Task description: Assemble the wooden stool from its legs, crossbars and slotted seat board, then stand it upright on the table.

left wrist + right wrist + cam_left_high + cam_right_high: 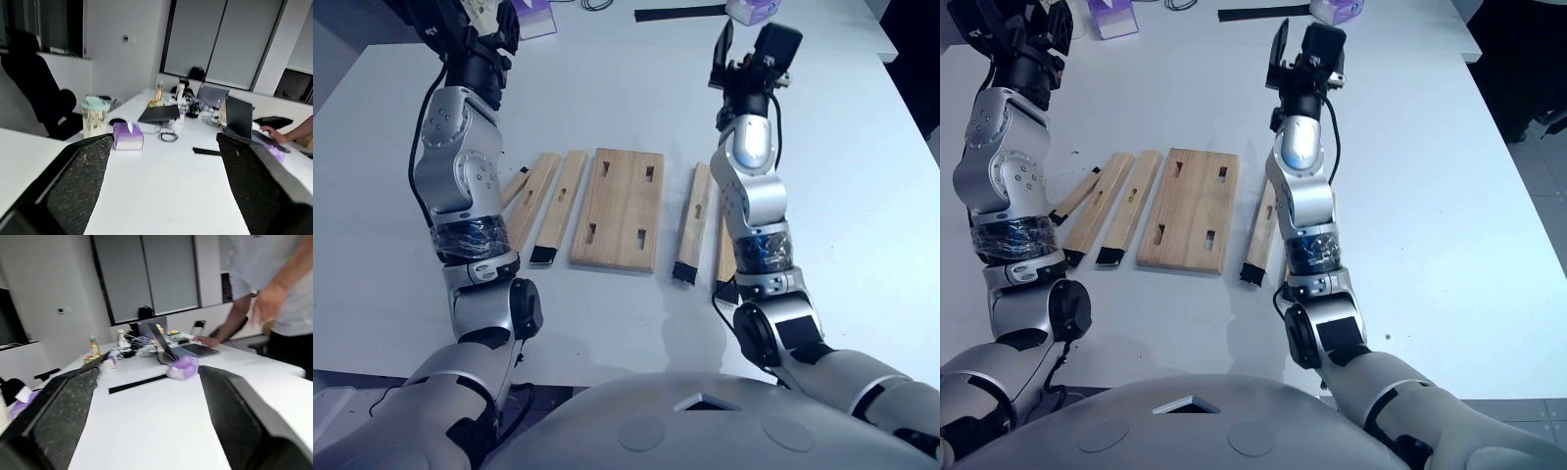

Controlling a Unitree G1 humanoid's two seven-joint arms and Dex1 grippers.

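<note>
The seat board (618,209) lies flat in the middle of the white bench (842,196), between the robot's two arms, with its four slots facing up. On its left, two long bars (560,204) lie side by side, apart from the board and roughly in line with its long edge. The one nearer the board shows a black end toward the robot. A shorter bar (514,186) lies just beyond them, partly hidden behind the left arm. On the board's right another bar (694,220) lies close to the edge without touching it, also black at its near end. A further bar (725,257) is mostly covered by the right forearm.

Both arms are raised above the far part of the bench, well apart from the wood. The left claw (164,147) is spread wide with nothing between its fingers. The right claw (151,377) is likewise spread and empty.

Farther back on the bench are a purple tissue box (128,137), a lidded cup (95,115) and a black strip (138,383).
</note>
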